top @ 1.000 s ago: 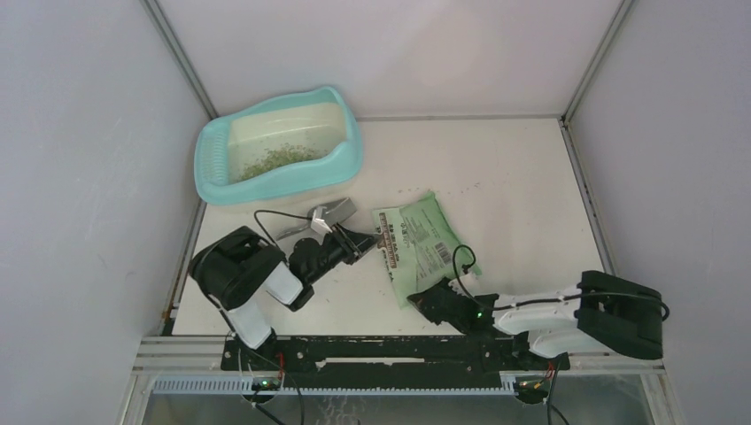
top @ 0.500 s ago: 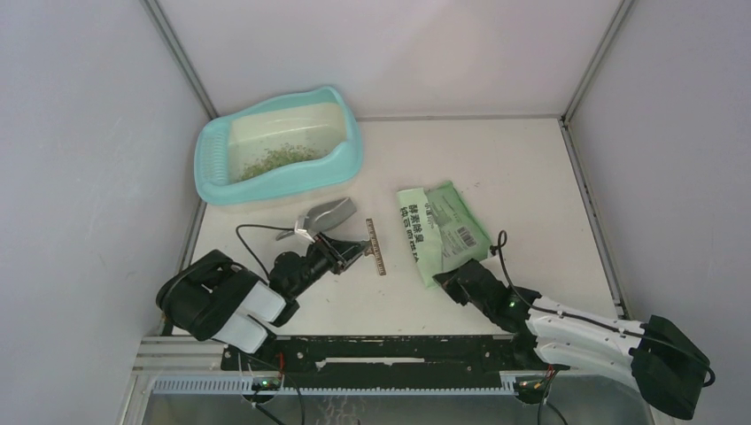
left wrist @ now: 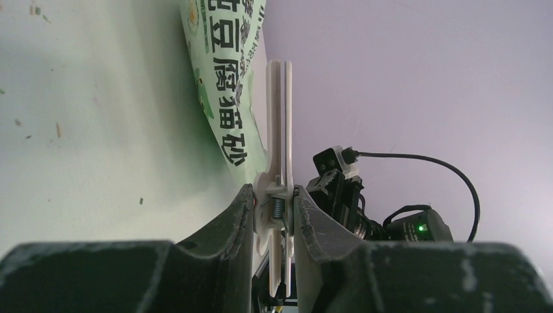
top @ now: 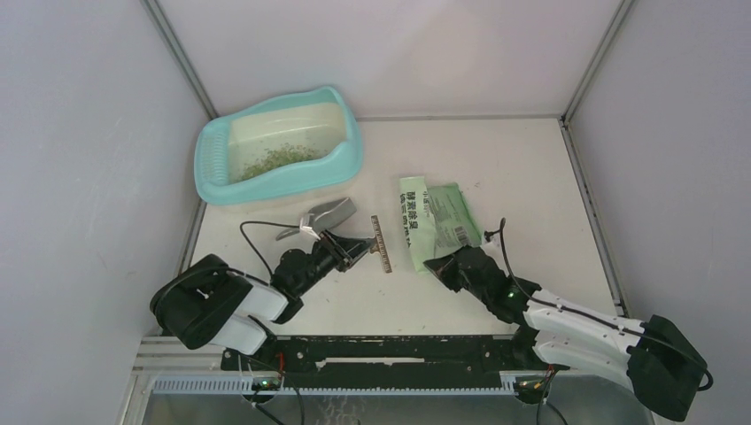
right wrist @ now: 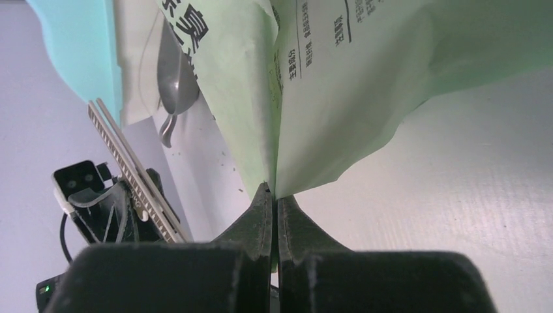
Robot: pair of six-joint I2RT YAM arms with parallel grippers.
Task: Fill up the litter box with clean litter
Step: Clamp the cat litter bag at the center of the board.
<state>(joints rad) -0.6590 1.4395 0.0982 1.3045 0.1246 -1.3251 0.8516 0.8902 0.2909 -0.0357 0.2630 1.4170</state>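
At the far left of the white desk (top: pixel 531 177), against the wall, sits the turquoise litter box (top: pixel 351 156). A thin patch of pale green litter (top: pixel 279 159) lies on its cream floor. Just in front of it, a grey metal scoop (top: pixel 329 212) rests on the desk.

Below the scoop, the left arm (top: pixel 230 305) reaches forward. Its jaws stand partly apart and grip a long, slim white bag clip (top: pixel 383 246) by its middle. The left wrist view shows what the overhead view cannot: the clip's small spring sits between the two fingers, and its two bars are slightly apart.

Right of the clip is a folded green printed litter bag (top: pixel 438 221), its near end held up off the desk. The right arm (top: pixel 576 319) stretches in from the lower right, and its jaws are closed on the bag's near corner. The right wrist view shows the fingers pinched tight on a folded edge of the bag, with nearly no gap between them. Past the bag it also shows the scoop, the clip in the other arm's grip, and a corner of the litter box. A few stray granules dot the desk behind the bag.
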